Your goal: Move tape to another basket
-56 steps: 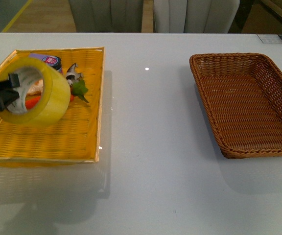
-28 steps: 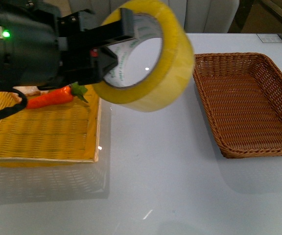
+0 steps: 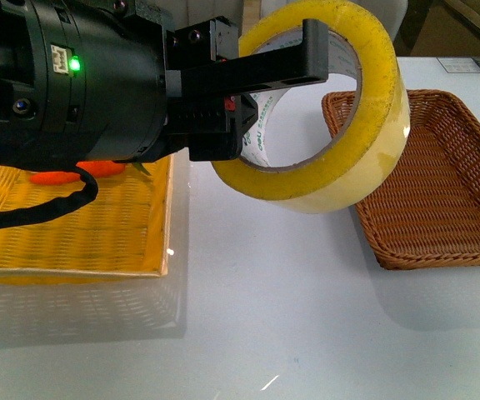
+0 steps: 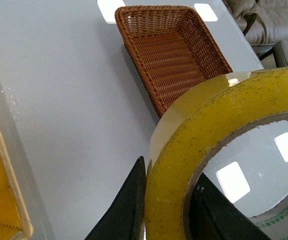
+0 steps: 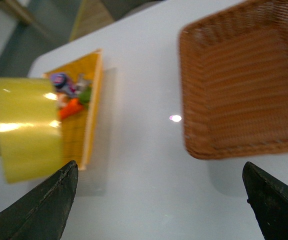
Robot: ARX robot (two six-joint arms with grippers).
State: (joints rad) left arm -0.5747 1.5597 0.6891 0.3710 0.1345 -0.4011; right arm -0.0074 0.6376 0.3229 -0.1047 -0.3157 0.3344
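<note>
The tape (image 3: pixel 344 187), a wide yellowish roll with a white core printed in green, hangs in the air close to the front camera. It sits over the table between the yellow tray and the brown wicker basket (image 3: pixel 427 260), overlapping the basket's left rim in this view. My left gripper (image 3: pixel 307 58) is shut on the tape, one finger inside the core and one outside. The left wrist view shows the tape (image 4: pixel 184 150) pinched by the left gripper (image 4: pixel 166 200), with the empty basket (image 4: pixel 134 10) beyond. My right gripper (image 5: pixel 159 172) is open and empty above the table, with the tape (image 5: pixel 26 130) and the basket (image 5: pixel 224 150) in its view.
A flat yellow woven tray (image 3: pixel 73 242) lies on the left and holds a toy carrot (image 3: pixel 73 173) and small items (image 5: pixel 69 85). The white table (image 3: pixel 265 317) runs between tray and basket. Chairs stand behind the far edge.
My left arm has lifted the tape out of the yellow tray and carried it right toward the brown basket. It now fills much of the front view.
</note>
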